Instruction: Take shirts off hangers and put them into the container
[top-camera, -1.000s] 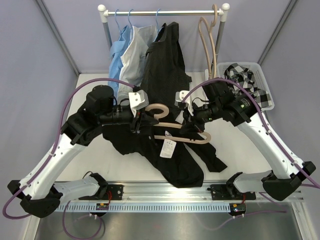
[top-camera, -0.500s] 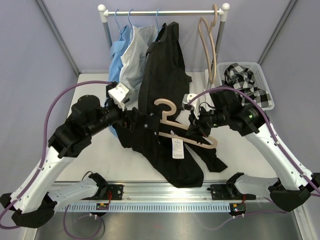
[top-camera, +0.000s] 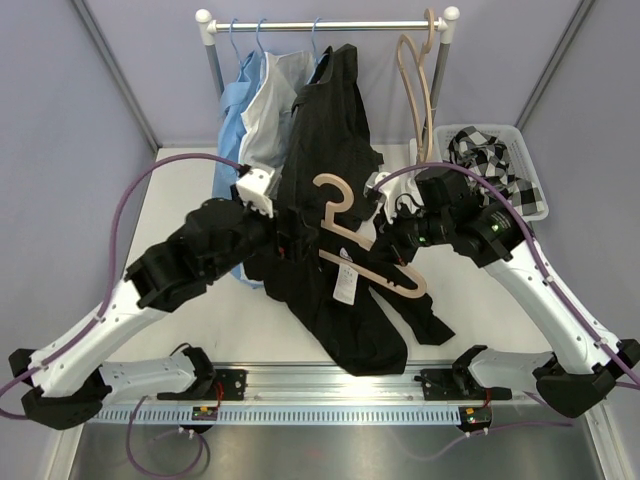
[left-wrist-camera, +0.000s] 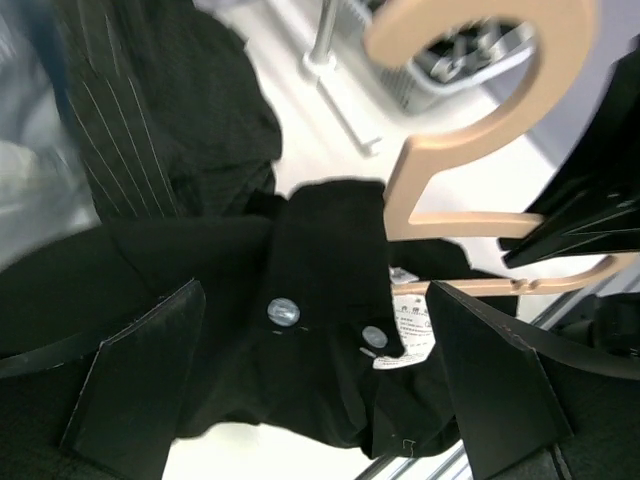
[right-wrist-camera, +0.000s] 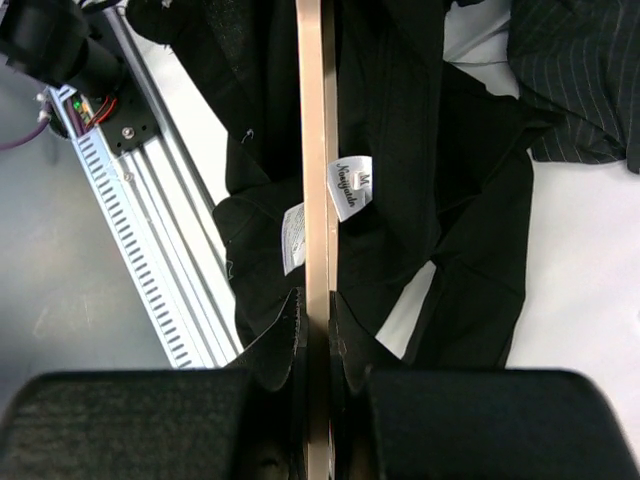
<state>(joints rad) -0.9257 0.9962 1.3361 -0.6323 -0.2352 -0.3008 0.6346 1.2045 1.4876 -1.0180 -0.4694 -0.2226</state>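
Overhead and both wrist views. The right gripper (top-camera: 398, 243) has its fingers (right-wrist-camera: 290, 335) closed on the straight bar of a tan wooden hanger (right-wrist-camera: 318, 150), which slants across the middle of the bench (top-camera: 180, 330) with its hook toward the rail (top-camera: 330, 24). The plain black shirt (top-camera: 345, 325) lies spread on the bench beneath and around this hanger, its white neck label just beside the bar. It is not in the white basket (top-camera: 538, 195).

The left gripper (left-wrist-camera: 310, 385) hangs over the shirt's buttoned edge, beside the hanger's hook. Its 2 fingers (left-wrist-camera: 135, 385) are spread wide and grip nothing. Whether they touch the cloth cannot be told.

The basket stands at the far right of the bench and holds the black-and-white checked shirt (top-camera: 485, 155). On the rail hang 3 more shirts: a light blue shirt (top-camera: 235, 100), a white shirt (top-camera: 265, 110) and a dark pinstriped shirt (top-camera: 330, 110). A second wooden hanger (top-camera: 415, 90) hangs bare at the right end.
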